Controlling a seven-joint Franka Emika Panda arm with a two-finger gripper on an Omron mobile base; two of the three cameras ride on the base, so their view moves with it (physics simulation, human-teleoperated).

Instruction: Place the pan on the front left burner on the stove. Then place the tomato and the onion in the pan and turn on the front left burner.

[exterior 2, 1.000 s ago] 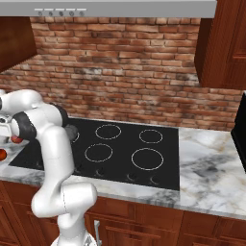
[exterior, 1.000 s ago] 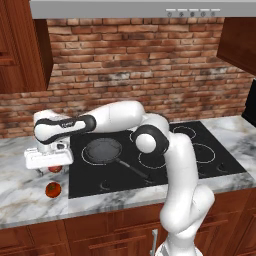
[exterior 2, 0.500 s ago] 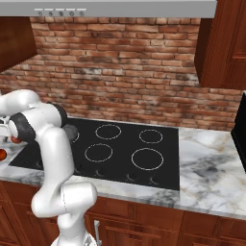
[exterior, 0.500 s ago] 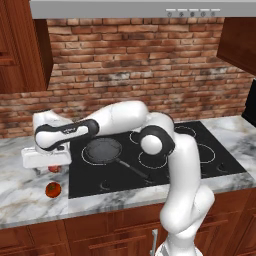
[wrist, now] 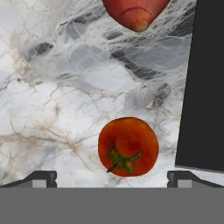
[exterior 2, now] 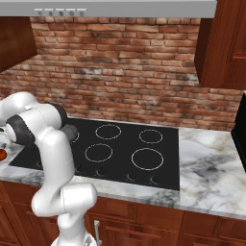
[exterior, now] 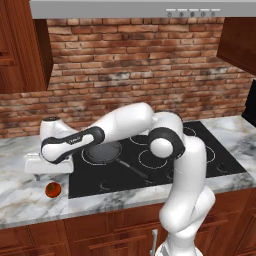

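We see our two-finger gripper (wrist: 112, 177) with its dark fingertips (wrist: 41, 177) spread wide apart, clamped on nothing, hanging over the grey-veined marble counter (wrist: 48, 100) left of the flat black glass stove (exterior: 200, 145). The small bright orange-red tomato with a green stem (wrist: 127, 146) lies on the marble between the tips, apart from both. The dull pinkish-red onion (wrist: 136, 13) lies further along the counter. The shallow dark grey pan with a long black handle (exterior: 105, 151) sits on the large front left burner ring (exterior: 85, 156)
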